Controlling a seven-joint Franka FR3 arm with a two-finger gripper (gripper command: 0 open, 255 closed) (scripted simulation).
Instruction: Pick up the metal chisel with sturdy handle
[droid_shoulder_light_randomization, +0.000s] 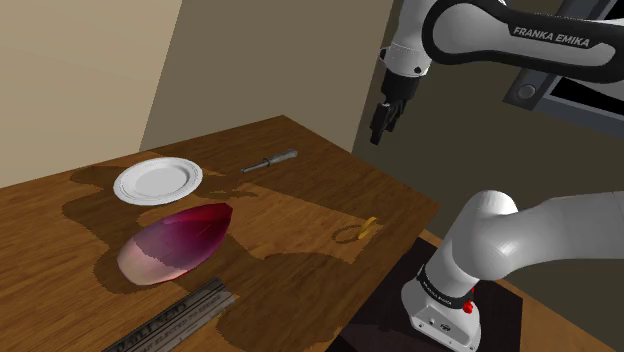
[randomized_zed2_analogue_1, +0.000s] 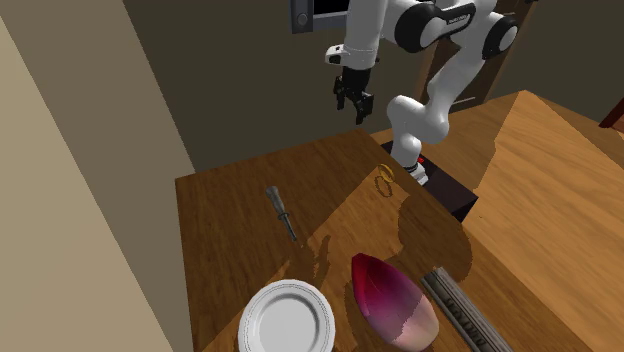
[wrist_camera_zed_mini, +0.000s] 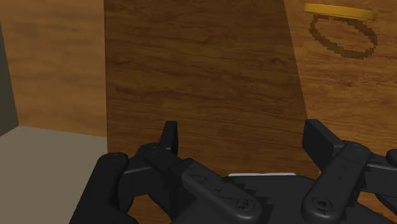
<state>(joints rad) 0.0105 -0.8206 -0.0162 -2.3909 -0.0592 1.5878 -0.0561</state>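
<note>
Wooden table (droid_shoulder_light_randomization: 300, 228) carries the grey chisel (droid_shoulder_light_randomization: 270, 161), which lies flat towards the far edge in the shoulder view, to the right of the white plate (droid_shoulder_light_randomization: 157, 180) and apart from it. The black end effector (droid_shoulder_light_randomization: 379, 128) hangs high in the air over the table's far right side, well apart from the chisel, released, its fingers (wrist_camera_zed_mini: 169, 135) spread wide with nothing between them. A yellow ring (droid_shoulder_light_randomization: 366, 228) lies on the table nearer the stand.
</note>
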